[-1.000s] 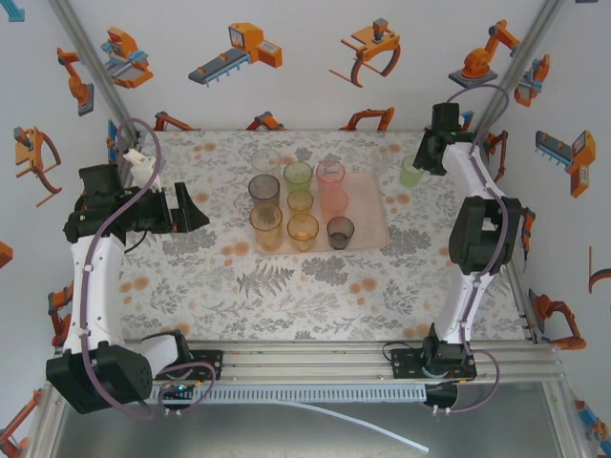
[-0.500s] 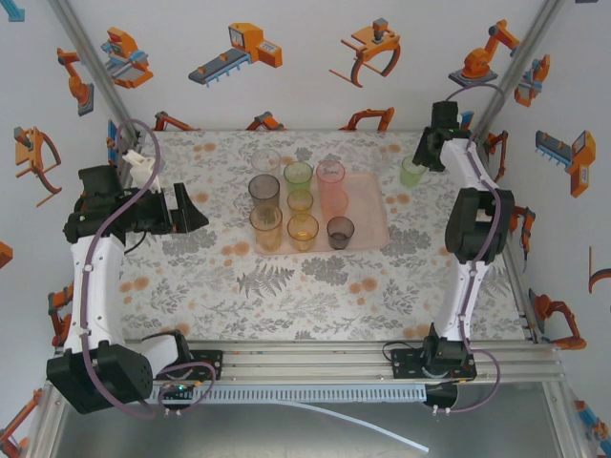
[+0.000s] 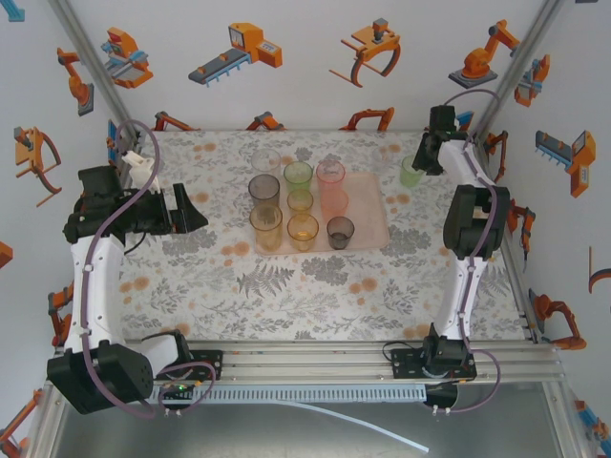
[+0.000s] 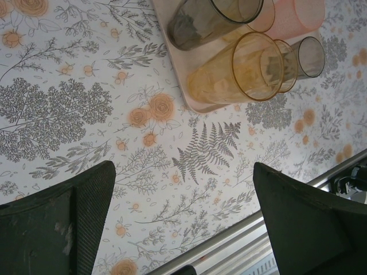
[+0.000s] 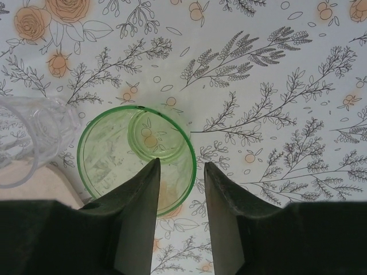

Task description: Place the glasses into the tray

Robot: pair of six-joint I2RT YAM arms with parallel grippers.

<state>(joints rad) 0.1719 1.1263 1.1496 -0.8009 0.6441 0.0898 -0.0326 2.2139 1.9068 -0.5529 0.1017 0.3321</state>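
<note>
The green glass (image 3: pixel 411 172) stands upright at the upper right of the top view, outside the tray (image 3: pixel 368 202). The right gripper (image 5: pixel 182 166) is just above it, its jaws on each side of the glass wall. I cannot tell if it holds it.

The left claw (image 4: pixel 183 175) hangs wide open above the floral bench (image 4: pixel 69 109). Past it, orange, smoky grey and pink glasses (image 4: pixel 246 66) stand crowded on the pink tray (image 4: pixel 195 106).
</note>
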